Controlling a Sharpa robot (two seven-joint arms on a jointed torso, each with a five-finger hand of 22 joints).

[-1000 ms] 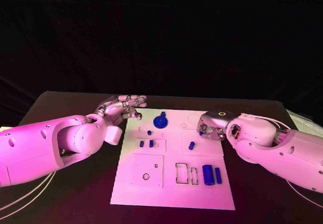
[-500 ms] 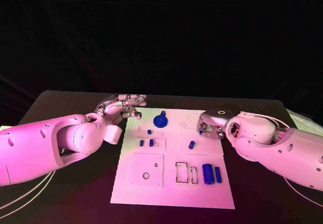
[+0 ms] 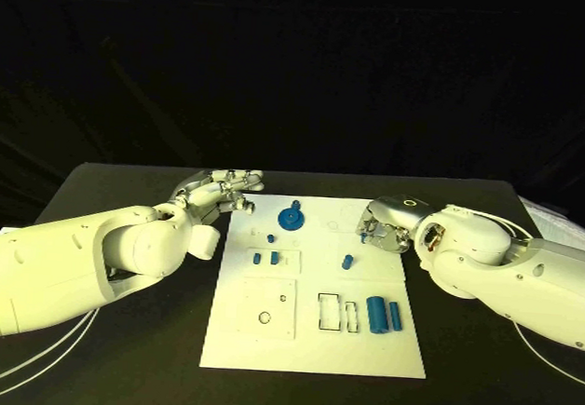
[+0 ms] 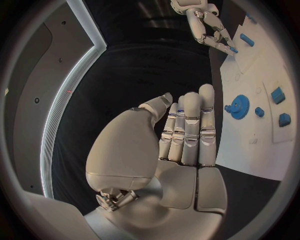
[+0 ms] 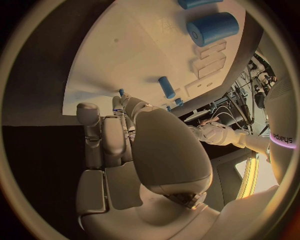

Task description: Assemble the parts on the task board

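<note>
Your right hand has crept outward

Your right hand (image 3: 382, 232) sits at the board's (image 3: 315, 349) far right corner, maybe pinching a small blue part (image 3: 362, 232); I cannot tell. Your left hand (image 3: 220, 192) stays open, empty, beside the board.

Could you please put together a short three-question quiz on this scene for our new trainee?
1. True or false: the left hand holds the blue gear.
2. Which hand has its fingers over the far right corner of the task board? A) left B) right
3. Fill in: the two blue cylinders lie side by side near the board's ____ edge.

Key:
1. False; it hangs beside the board's far left corner and grips nothing.
2. B.
3. Right.
</note>
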